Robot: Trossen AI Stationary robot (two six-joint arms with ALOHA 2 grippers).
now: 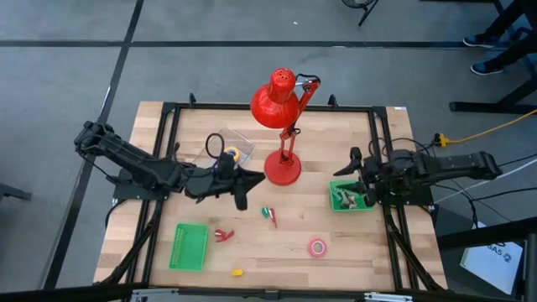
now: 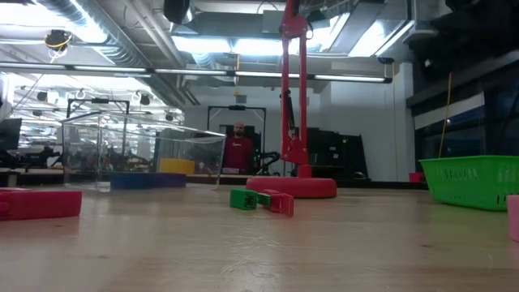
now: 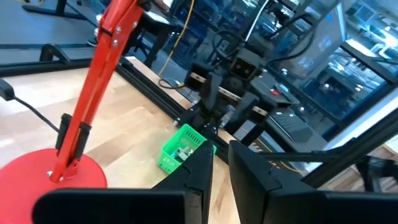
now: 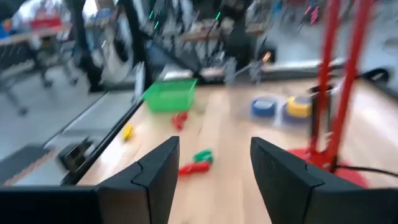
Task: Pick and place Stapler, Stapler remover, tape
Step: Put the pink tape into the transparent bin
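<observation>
A small green-and-red tool (image 1: 270, 216) and a small red tool (image 1: 222, 235) lie flat on the wood. Which of them is the stapler and which the remover, I cannot tell. A pink tape roll (image 1: 317, 247) lies near the table's near edge. Blue (image 4: 264, 106) and yellow (image 4: 298, 106) tape rolls sit in a clear box (image 1: 228, 149). My left gripper (image 1: 242, 186) hovers just left of the red lamp's base (image 1: 283, 169), its fingers a narrow gap apart (image 3: 221, 168). My right gripper (image 1: 357, 174) hangs open (image 4: 214, 168) over a small green basket (image 1: 351, 198) and holds nothing.
The red desk lamp (image 1: 281, 101) stands mid-table, its arm leaning over the far half. A flat green tray (image 1: 189, 246) lies near the left near corner, with a small yellow piece (image 1: 237, 272) at the near edge. The small basket holds pale items. Black frame rails border the table.
</observation>
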